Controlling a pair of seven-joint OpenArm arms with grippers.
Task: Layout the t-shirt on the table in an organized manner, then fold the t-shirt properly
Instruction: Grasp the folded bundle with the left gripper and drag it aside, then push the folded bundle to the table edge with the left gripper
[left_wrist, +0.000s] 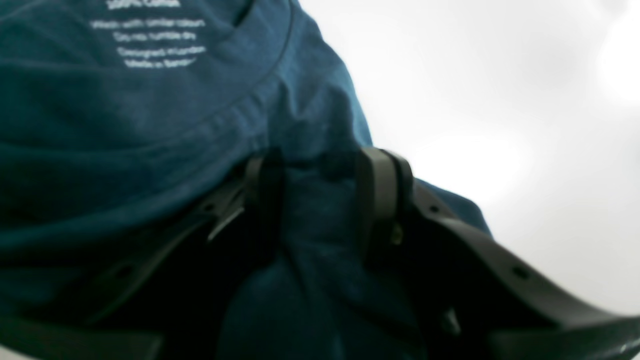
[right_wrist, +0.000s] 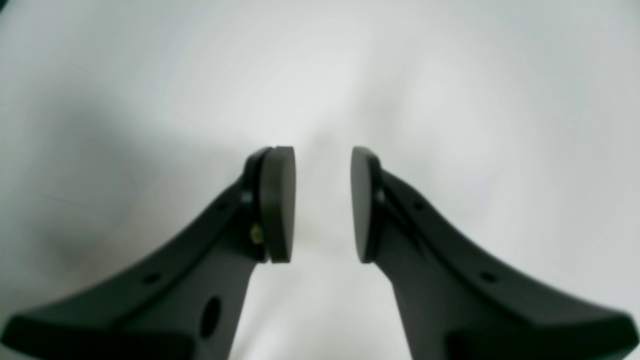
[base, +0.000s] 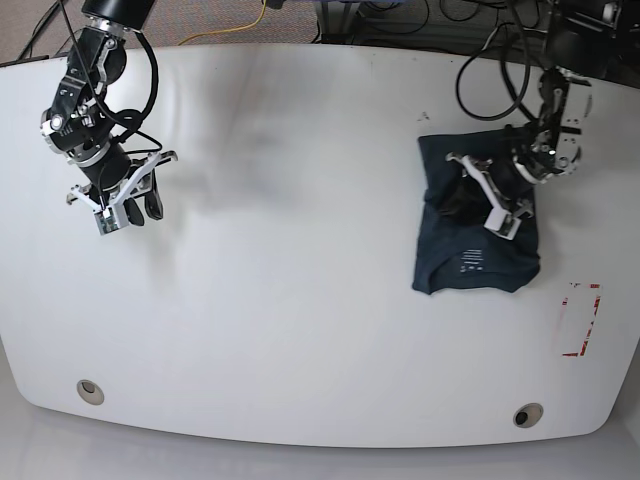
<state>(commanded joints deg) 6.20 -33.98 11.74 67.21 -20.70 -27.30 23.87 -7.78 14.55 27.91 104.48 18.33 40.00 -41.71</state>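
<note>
T-shirt (base: 475, 255) is a dark navy bunched heap, not spread flat, lying on the white desk (base: 300, 300) directly under and around the left pincer (base: 478, 200). The white neck label print (base: 472, 262) faces up on the part of the heap nearer the desk's front edge, just past the pincer tips. In the left wrist view the t-shirt (left_wrist: 125, 125) fills the space ahead of and to the left of the pincer, label text (left_wrist: 155, 40) largely readable, collar seam curving just ahead of the fingertips. Left pincer (left_wrist: 320, 200) is clamped on a raised fold of the t-shirt: cloth fills the gap between the two pads, and both fingers press into it. Bare desk (left_wrist: 500, 100) shows to the right of that pincer.

Right pincer (base: 125, 200) is well apart from the t-shirt, across the desk, hanging above bare desk surface with a soft shadow near it. Right wrist view: right pincer (right_wrist: 322, 205) has its pads apart with a narrow gap, nothing between them, only white desk (right_wrist: 320, 75) beyond.

A red tape rectangle (base: 580, 320) sits on the desk near the t-shirt, on the outer side of the left pincer. Two round grey grommet holes (base: 90, 391) lie near the front edge, one below each pincer. Cables (base: 490, 50) trail behind the left arm past the desk's far edge.
</note>
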